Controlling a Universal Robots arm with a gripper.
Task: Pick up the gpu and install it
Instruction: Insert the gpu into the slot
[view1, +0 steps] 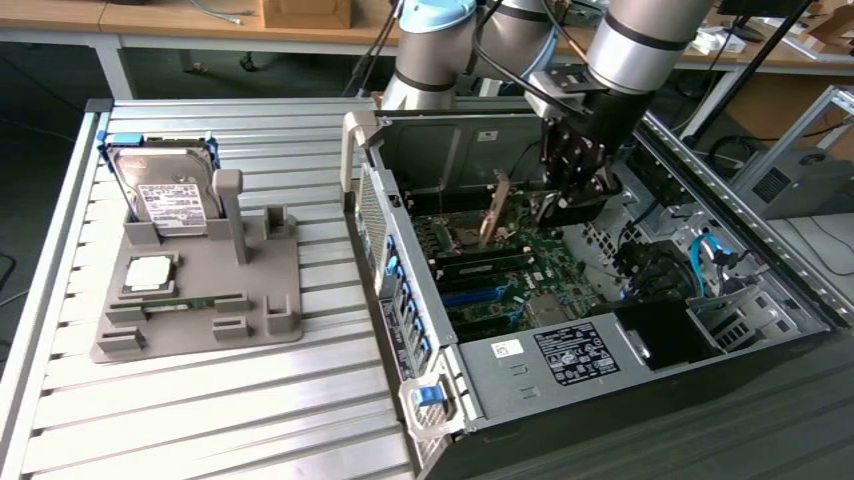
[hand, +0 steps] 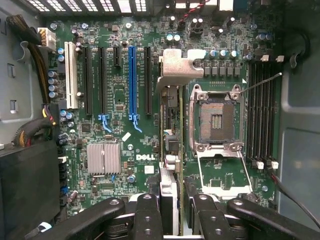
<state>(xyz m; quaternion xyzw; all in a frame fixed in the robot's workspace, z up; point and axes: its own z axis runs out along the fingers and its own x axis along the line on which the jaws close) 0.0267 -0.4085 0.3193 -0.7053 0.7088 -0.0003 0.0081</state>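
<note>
Robotics lab: workbenches (view1: 200, 35), cables (view1: 220, 12), opened PC case (view1: 461, 150).

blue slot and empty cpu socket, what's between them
In the wrist view, a black slot and the gpu, edge-on in the gripper, lie between them.

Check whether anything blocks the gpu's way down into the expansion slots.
Nothing visible does. The gripper holds the gpu edge-on above the motherboard, beside the CPU socket. The blue slot and the black slots next to it are empty, with no cable or card lying over them.
</note>
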